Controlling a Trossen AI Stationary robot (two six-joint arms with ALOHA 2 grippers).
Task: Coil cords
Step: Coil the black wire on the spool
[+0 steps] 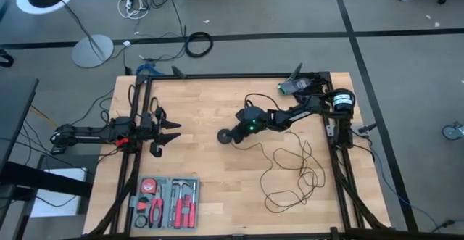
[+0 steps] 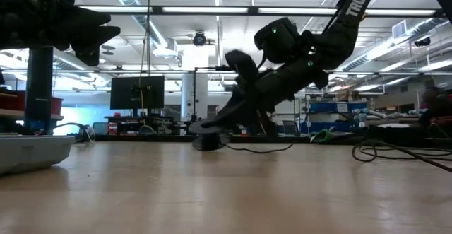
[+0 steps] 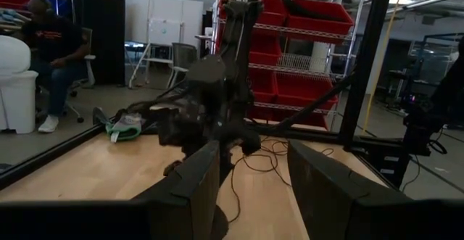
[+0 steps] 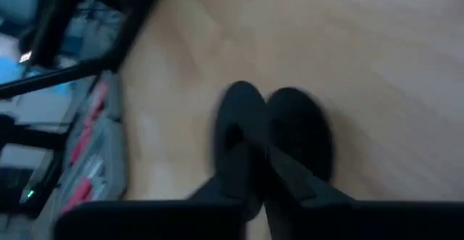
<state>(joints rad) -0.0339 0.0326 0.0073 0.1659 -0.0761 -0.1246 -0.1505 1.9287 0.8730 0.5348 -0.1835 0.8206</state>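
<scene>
**Puck under the right tool, wire trailing right**

I see a workshop with red bins behind a pale wood surface (image 1: 217,102). At its left edge my left tool (image 1: 170,133) waits, fingers partly apart, holding nothing. A tool tray (image 1: 165,202) sits near the front left. Mid-surface, my right tool (image 1: 233,133) has its fingers pinched together over the puck (image 1: 228,135); I can't confirm a grip. The wire (image 1: 293,171) runs right from the puck in loose loops, so the right arm is far nearer.

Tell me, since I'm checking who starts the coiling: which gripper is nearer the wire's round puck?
Right. The right gripper is down at the puck mid-table; the left gripper waits apart near the table's left edge.
</scene>
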